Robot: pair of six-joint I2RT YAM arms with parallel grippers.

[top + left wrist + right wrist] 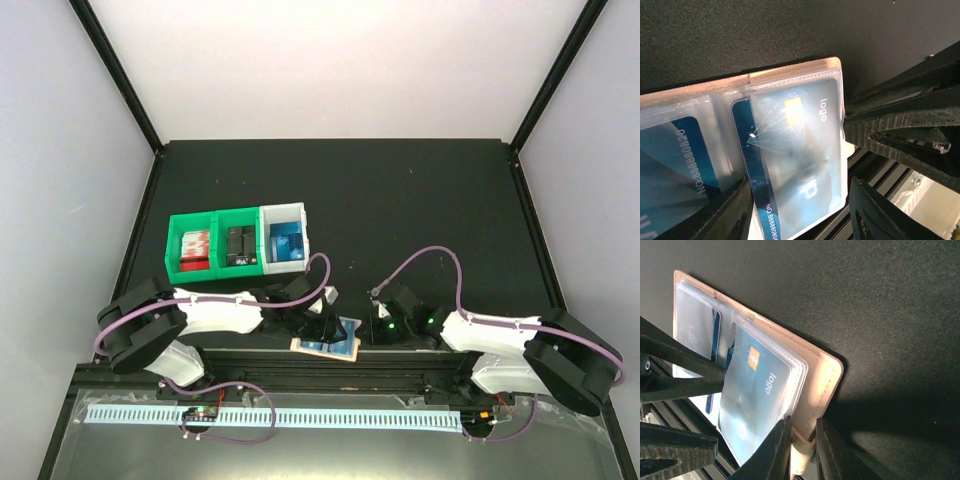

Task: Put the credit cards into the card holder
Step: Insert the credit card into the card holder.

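While clamped on the tan edge of the card holder (pixel 826 375), reaches in from 3 o'clock with the right gripper (pixel 802 422). Lies open at 6 o'clock on the table (pixel 400 200), between both arms. Shows blue credit cards (pixel 800 145) tucked inside clear sleeves (pixel 836 100). Straddles the top sleeve from 9 o'clock with the left gripper (pixel 801 187), fingers (pixel 740 212) spread, grasping nothing. The bins (pixel 200 217) sit at 11 o'clock, side by side.
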